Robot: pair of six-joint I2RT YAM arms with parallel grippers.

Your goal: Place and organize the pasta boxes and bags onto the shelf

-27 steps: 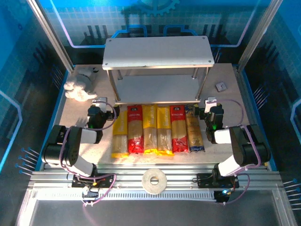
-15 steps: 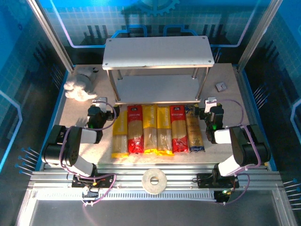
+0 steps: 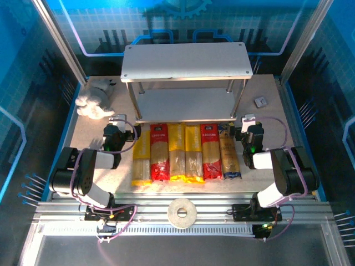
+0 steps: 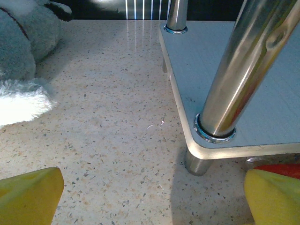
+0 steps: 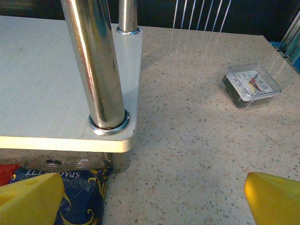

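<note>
left claw (image 3: 118,121) and right claw (image 3: 249,119) sitting wide open, holding nothing; pasta packs (image 3: 184,152) lying between them, shelf (image 3: 186,104) edge just ahead of both, table (image 3: 86,130) giving room outboard

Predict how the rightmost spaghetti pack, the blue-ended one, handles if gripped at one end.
The blue-ended pack is long and narrow, so an end grip would probably let it sag or swing. Its film wrap looks crinkled at the blue end, so it is likely slippery. The strands inside might snap if squeezed hard.

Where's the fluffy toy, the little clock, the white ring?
Fluffy grey-white plush toy (image 3: 93,103), top view, its body.
Small square clear-cased clock (image 5: 251,85), right wrist view, its face.
Flat white ring (image 3: 172,214), top view, left rim.
</note>
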